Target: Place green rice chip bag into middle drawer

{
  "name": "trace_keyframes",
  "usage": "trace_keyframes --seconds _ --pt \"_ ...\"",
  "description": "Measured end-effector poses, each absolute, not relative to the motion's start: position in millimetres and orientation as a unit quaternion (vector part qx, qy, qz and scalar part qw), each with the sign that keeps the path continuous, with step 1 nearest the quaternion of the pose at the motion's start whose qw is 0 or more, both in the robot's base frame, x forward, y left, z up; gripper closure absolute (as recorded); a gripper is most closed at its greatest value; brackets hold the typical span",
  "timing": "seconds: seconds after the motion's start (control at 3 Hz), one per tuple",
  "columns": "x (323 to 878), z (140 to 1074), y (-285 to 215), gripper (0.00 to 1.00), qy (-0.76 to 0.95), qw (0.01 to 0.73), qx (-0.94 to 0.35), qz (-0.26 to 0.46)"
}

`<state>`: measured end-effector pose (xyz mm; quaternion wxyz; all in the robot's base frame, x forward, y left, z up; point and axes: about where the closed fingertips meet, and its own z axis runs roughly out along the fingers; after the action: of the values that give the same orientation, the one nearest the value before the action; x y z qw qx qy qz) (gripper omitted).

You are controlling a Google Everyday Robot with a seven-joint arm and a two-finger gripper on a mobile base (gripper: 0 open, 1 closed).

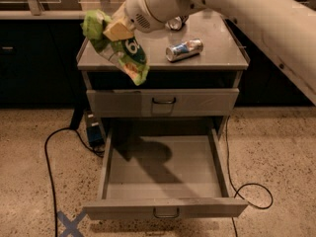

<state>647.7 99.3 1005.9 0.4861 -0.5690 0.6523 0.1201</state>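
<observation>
The green rice chip bag [117, 47] hangs in the air over the cabinet top's left front corner, its lower end reaching down past the top's front edge. My gripper [118, 30] is shut on the bag's upper part, above the left side of the cabinet. The middle drawer [165, 209] is pulled wide open below, its grey inside bare, with a shadow on its floor. The upper handled drawer [163, 101] is closed.
A silver-blue can [184, 50] lies on its side on the cabinet top [207, 58]; another can [174, 23] sits further back, half hidden by my arm. A black cable [49, 167] loops over the floor at left, another [252, 191] at right. Blue tape cross [69, 223] on the floor.
</observation>
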Motion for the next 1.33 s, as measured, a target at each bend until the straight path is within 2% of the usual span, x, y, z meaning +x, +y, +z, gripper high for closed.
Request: trace_keyframes --seconds 0.33,1.0,1.33 --pt "609.6 987.6 107.3 1.0 0.655 0.484 -0.557 0.163" --pt "572.0 919.7 141.0 1.0 0.639 0.463 -0.561 0.25" --pt "572.0 919.6 141.0 1.0 0.639 0.463 -0.561 0.25"
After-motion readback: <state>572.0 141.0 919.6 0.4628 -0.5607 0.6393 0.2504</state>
